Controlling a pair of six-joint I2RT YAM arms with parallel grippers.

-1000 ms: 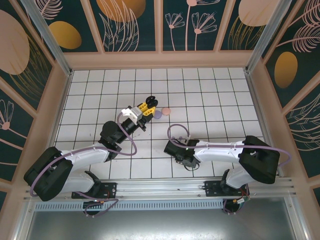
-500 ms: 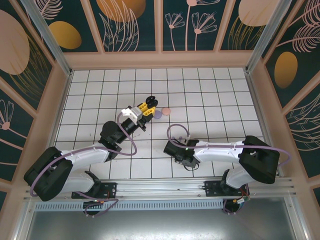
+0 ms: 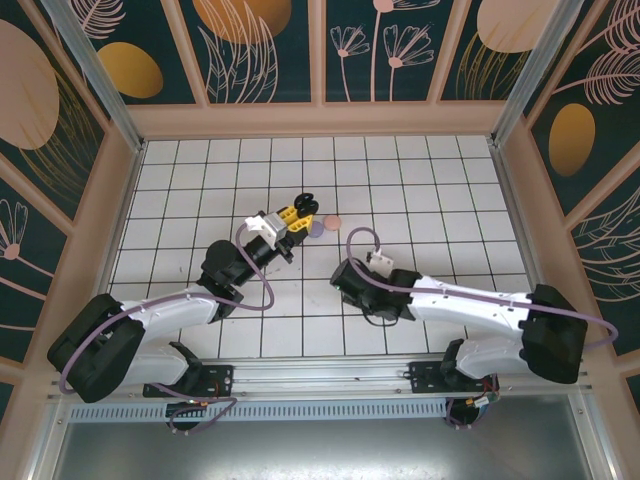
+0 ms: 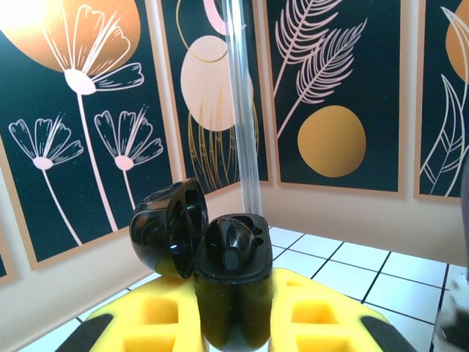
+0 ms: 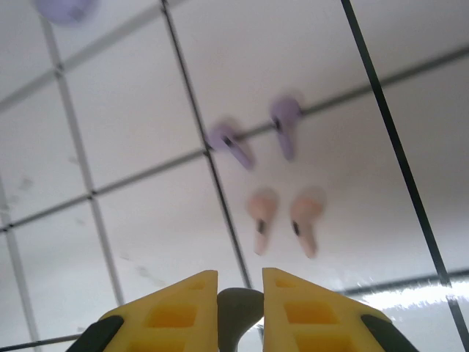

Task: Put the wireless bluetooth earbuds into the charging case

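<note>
The black charging case (image 4: 233, 282) stands upright between the left jaws, which are closed on its lower body from both sides, with their yellow fingers (image 4: 150, 326) pressed against it. In the top view it is over the middle part of the white tiled bench (image 3: 420, 190). The case is glossy black, its lid (image 4: 167, 229) is swung open to the left, and moulded wells show in its top; whether a bud sits in them is hard to make out. In front of the right jaws, and apart from them, four buds with short stems lie on the bench: the lavender earbuds (image 5: 284, 121) farther away along a tile line, the pink earbuds (image 5: 261, 211) nearer. The right jaws stand close together with only a narrow gap. A dull grey rounded shape sits low in that gap, too blurred to name, so one cannot tell if something is gripped. A lavender case (image 5: 69, 9) is cut off by the top edge.
</note>
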